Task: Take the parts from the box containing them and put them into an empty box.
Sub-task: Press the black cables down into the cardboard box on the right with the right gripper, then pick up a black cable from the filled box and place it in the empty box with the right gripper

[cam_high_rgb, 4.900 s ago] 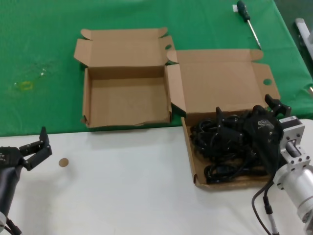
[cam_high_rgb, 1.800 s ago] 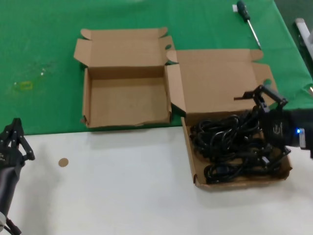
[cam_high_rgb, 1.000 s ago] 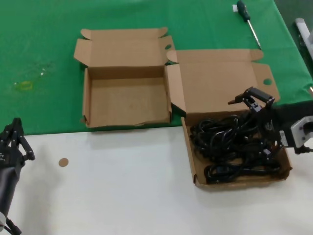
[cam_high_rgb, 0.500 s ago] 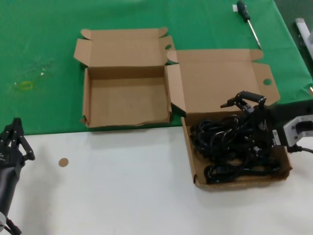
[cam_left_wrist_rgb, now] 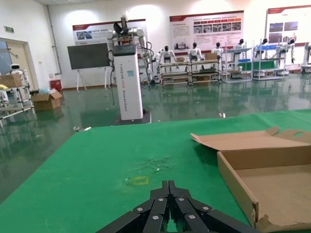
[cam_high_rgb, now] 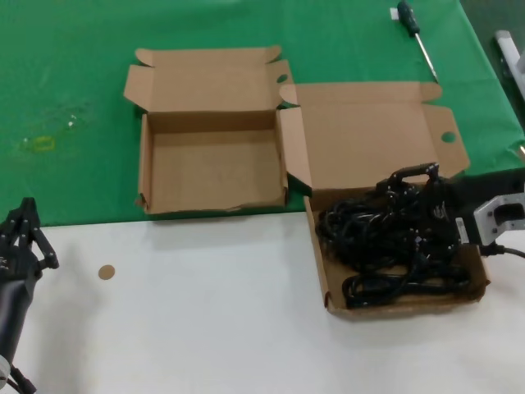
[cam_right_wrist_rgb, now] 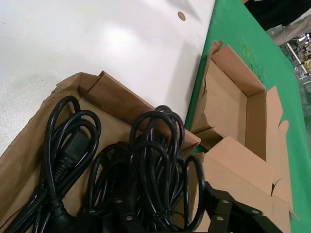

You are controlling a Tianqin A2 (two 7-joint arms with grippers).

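Judging by the empty box [cam_high_rgb: 215,168], bare inside, no transfer is done yet. All the parts [cam_high_rgb: 385,246] lie tangled in the box containing them [cam_high_rgb: 328,283], just right of the empty box. Over that pile's far side sits the right claw [cam_high_rgb: 408,187]; I cannot tell its grip. Well left of the empty box, at the bench edge, the left claw [cam_high_rgb: 25,234] waits, fingers pressed together.

Right gripper [cam_high_rgb: 414,193] fingers lost among black cords [cam_high_rgb: 385,246] (grip unclear).
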